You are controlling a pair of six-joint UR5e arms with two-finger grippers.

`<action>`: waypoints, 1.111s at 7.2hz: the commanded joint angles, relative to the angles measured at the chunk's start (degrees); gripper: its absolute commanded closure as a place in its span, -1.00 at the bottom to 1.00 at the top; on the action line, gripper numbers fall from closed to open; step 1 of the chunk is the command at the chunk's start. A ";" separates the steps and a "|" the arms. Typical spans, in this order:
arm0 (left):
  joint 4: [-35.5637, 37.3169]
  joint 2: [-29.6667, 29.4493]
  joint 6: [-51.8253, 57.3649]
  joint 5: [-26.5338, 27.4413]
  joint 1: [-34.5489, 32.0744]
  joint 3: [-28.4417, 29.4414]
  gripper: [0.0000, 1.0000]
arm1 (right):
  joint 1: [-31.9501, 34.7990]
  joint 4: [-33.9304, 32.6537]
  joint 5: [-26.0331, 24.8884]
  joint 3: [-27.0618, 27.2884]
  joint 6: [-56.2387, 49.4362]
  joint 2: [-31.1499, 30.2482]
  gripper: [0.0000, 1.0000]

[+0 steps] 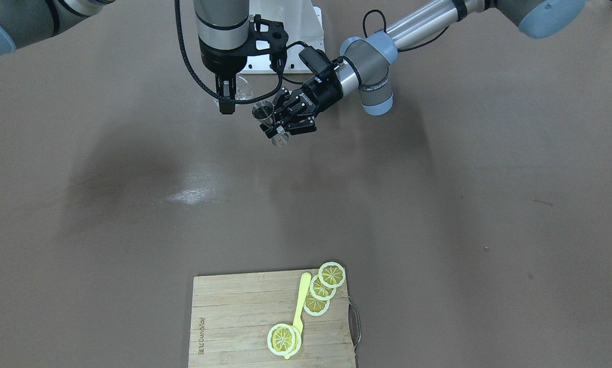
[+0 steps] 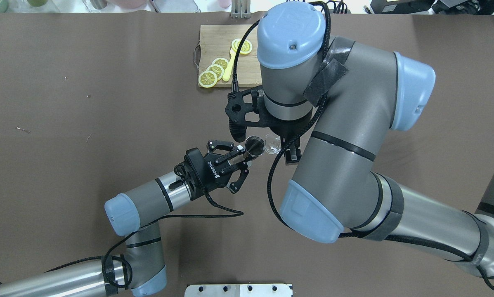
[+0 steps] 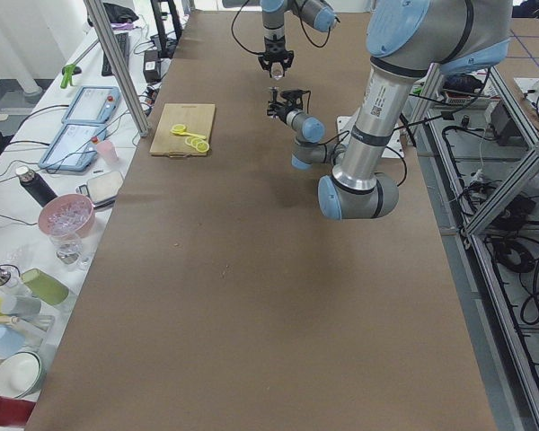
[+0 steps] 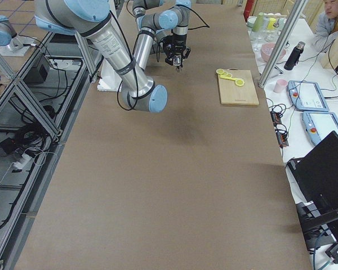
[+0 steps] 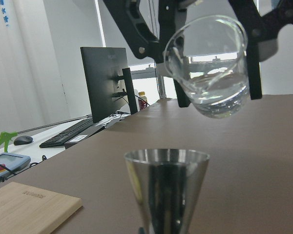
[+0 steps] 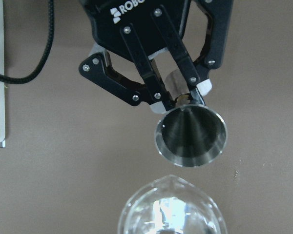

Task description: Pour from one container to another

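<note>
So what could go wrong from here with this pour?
1. The tilted glass cup hangs above the jigger, whose mouth is narrow, so liquid may miss and hit the table.
2. The left gripper pinches the jigger only at its waist; it could pivot as it fills.

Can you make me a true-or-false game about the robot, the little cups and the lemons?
1. The left tool holds the metal jigger. True.
2. The glass cup stands down flat. False: the right tool holds it tilted in the air, off the table and higher than the jigger.
3. Lemon slices lie on the wooden board. True.
4. A tool holds the yellow spoon. False: it lies on the board, beside the slices.
</note>
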 commanded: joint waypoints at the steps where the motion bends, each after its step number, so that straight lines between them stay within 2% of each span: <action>1: 0.00 -0.17 0.00 -0.01 0.00 0.29 1.00 | -0.09 -0.61 -0.99 -1.67 -1.33 0.76 1.00; 8: 0.26 -0.53 0.00 0.17 0.00 0.29 1.00 | -1.05 -6.59 -3.01 -1.85 -2.83 2.96 1.00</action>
